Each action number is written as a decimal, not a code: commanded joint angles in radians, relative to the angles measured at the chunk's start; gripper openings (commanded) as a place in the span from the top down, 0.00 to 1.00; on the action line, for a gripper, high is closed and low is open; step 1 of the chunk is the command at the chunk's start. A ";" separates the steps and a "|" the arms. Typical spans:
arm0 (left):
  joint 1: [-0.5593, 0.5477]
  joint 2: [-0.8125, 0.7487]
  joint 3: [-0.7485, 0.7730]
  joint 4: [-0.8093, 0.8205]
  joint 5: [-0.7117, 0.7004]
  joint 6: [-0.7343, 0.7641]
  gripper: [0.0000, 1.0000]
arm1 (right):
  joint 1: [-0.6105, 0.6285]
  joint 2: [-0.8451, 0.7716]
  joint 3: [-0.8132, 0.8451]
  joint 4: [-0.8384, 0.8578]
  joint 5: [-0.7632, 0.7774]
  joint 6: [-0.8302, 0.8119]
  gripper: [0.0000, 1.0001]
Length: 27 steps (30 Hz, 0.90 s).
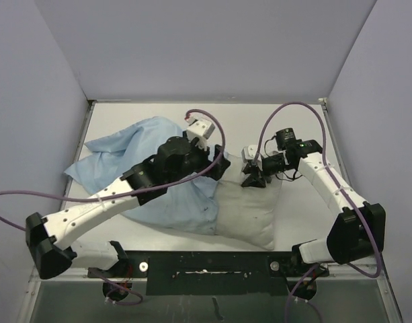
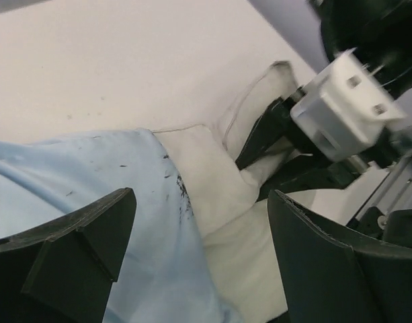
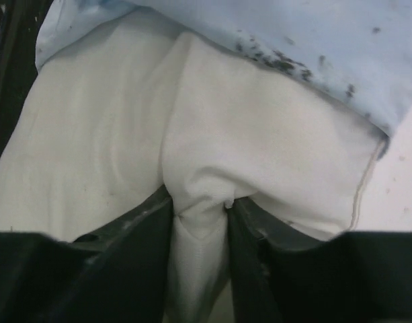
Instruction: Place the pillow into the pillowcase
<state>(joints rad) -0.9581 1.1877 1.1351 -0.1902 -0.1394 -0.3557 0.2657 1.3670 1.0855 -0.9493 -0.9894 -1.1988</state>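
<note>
Off-white pillow, partly under pillowcase, pinched by right gripper

No text, label or number can be read — only dark specks on the pillowcase

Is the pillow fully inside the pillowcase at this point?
No, the top view shows the right part of the pillow lying bare outside the light-blue pillowcase.
</note>
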 commanded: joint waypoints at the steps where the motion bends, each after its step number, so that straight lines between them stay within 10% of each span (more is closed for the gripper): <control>1: 0.019 0.210 0.159 -0.240 -0.041 0.050 0.21 | -0.086 0.029 0.164 -0.107 -0.127 0.163 0.54; 8: 0.124 0.367 0.210 -0.242 0.007 0.086 0.43 | -0.274 0.070 0.317 0.042 -0.042 0.481 0.00; 16: 0.202 0.354 0.141 -0.141 0.222 0.052 0.91 | -0.099 0.339 0.315 0.042 0.074 0.545 0.00; 19: 0.253 0.327 0.119 -0.059 0.318 0.033 0.99 | -0.043 0.446 0.407 -0.012 0.070 0.536 0.24; 23: 0.370 0.332 0.216 0.053 0.432 0.021 1.00 | 0.003 0.514 0.748 -0.091 0.085 0.558 0.92; 27: 0.437 0.376 0.487 0.106 0.514 0.023 1.00 | 0.025 0.505 1.147 0.030 0.206 0.657 1.00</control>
<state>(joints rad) -0.5766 1.5726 1.3380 -0.2962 0.2356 -0.3229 0.2726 1.9808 1.8633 -1.0634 -0.8459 -0.6338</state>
